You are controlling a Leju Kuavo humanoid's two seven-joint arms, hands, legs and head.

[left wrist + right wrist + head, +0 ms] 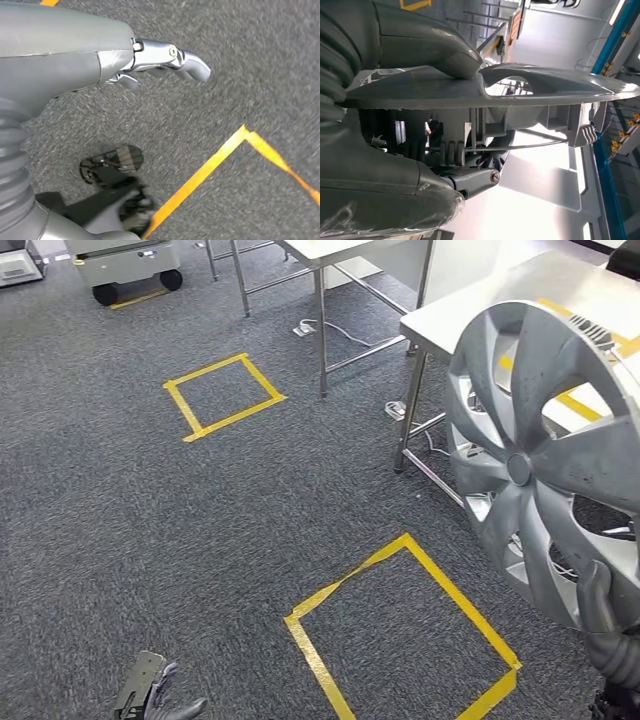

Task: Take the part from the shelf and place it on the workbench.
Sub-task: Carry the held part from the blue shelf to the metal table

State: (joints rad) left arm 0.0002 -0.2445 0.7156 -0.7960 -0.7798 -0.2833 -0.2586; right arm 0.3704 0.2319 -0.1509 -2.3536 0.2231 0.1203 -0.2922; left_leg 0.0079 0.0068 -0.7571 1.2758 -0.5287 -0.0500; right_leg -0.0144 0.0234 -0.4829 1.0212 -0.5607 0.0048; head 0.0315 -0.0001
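I see my right hand (604,625) gripping the silver wheel cover (547,460) by its rim, held upright beside the white workbench (483,305), while my left hand (155,695) hangs empty with fingers spread over the grey carpet (113,520).

Wheel cover (543,460) cut by right edge; carpet (241,65) blurred.

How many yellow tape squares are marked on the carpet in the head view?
2. One square lies farther off, left of the table legs; the other lies nearer, just left of the wheel cover the right hand holds.
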